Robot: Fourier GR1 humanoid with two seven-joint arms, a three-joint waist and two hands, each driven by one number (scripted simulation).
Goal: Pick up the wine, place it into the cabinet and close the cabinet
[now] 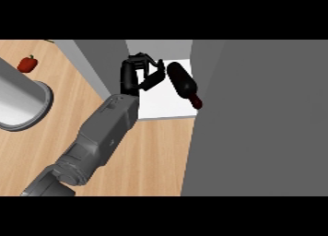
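Observation:
The dark wine bottle (182, 83) lies tilted on the white shelf (160, 103) inside the cabinet, its base toward the back and its red-capped neck pointing forward and right. My left hand (138, 73) is inside the cabinet opening just left of the bottle's base. Its fingers are relaxed and point right, the fingertips (157, 67) at or very near the bottle, not curled round it. The cabinet door (262, 120) stands open, a big grey panel filling the right side. My right hand does not show.
The cabinet's grey side wall (98, 64) borders the opening on the left. A tall white cylinder on a round grey base (17, 99) stands on the wooden counter (160, 152) at the left. A red pepper (27, 63) lies behind it.

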